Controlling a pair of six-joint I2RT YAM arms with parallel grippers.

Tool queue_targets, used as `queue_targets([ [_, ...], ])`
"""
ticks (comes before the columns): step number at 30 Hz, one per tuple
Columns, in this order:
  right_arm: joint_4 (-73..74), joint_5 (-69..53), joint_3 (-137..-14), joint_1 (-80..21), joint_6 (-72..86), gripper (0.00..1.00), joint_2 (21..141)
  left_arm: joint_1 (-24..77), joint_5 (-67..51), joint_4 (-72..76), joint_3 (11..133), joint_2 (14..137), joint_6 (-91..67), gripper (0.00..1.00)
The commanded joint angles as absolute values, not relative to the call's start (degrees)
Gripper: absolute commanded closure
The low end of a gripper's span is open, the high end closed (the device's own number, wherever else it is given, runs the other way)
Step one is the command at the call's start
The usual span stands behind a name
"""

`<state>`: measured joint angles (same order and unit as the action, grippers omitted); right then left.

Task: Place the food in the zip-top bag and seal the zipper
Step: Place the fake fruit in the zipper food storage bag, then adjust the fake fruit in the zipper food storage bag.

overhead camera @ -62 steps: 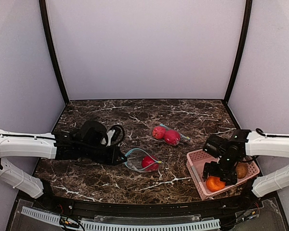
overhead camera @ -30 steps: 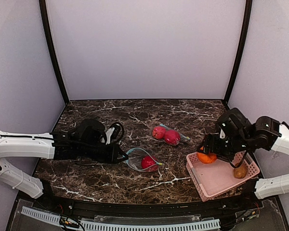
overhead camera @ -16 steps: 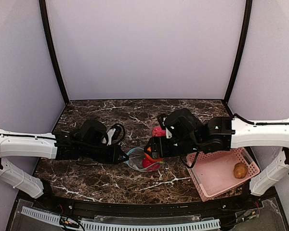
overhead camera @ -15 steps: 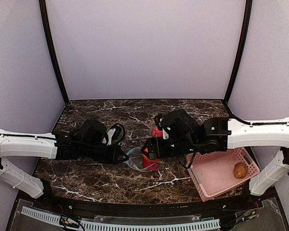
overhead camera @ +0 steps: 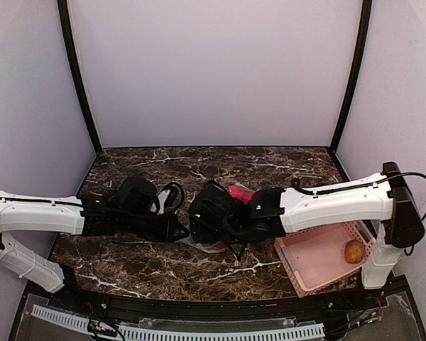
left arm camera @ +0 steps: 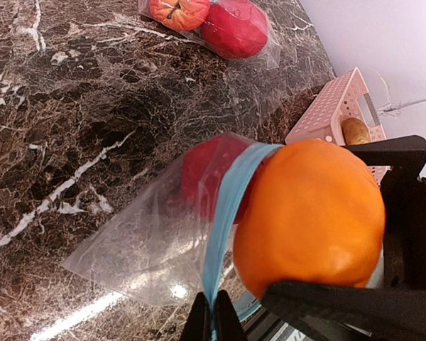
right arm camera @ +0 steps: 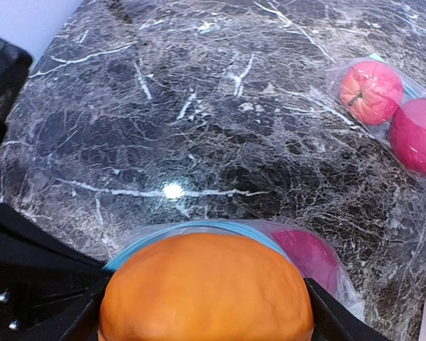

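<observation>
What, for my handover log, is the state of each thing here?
left gripper, shut on the zip-top bag by its blue zipper edge.
right gripper, gripping the orange fruit at the bag's mouth.
zip-top bag, open, one red fruit inside.
second bag, lying flat, two red fruits inside.
pink basket, holding one brown item.

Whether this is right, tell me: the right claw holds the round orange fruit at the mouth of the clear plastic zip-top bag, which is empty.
Not empty: the left wrist view shows a glossy red round fruit already inside the clear plastic zip-top bag. The right claw does hold the round orange fruit at its mouth.
</observation>
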<state>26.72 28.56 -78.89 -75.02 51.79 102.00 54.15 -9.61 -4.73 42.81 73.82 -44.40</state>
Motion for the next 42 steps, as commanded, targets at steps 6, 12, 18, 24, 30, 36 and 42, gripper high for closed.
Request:
queue_targets([
  [6,36.32,34.99,-85.94,-75.46,56.91,0.07,107.56,53.69,-8.94,-4.53,41.08,72.56,-44.74,0.99],
  [12,36.65,34.31,-86.03,-75.4,55.54,0.01,105.44,53.3,-8.9,-4.32,40.96,72.87,-44.53,0.99],
  [18,36.69,32.79,-84.29,-75.29,52.04,0.01,100.95,52.77,-8.94,-4.48,40.75,72.99,-44.25,0.99],
  [24,33.48,25.71,-78.35,-74.19,49.89,0.09,95.93,52.39,-8.83,-4.74,40.54,72.87,-43.98,0.99],
  [30,28.8,21.07,-74.45,-74.02,47.7,0.21,94.47,52.29,-8.88,-4.62,40.63,73.15,-44.14,0.99],
  [36,27.75,20.51,-70.07,-73.65,47.12,0.17,93.79,52.1,-8.93,-5.07,40.87,73.3,-43.99,0.99],
  [42,24.96,19.49,-69.98,-72.97,39.38,0.09,95.52,52.07,-9.35,-5.44,40.95,73.31,-43.79,0.99],
])
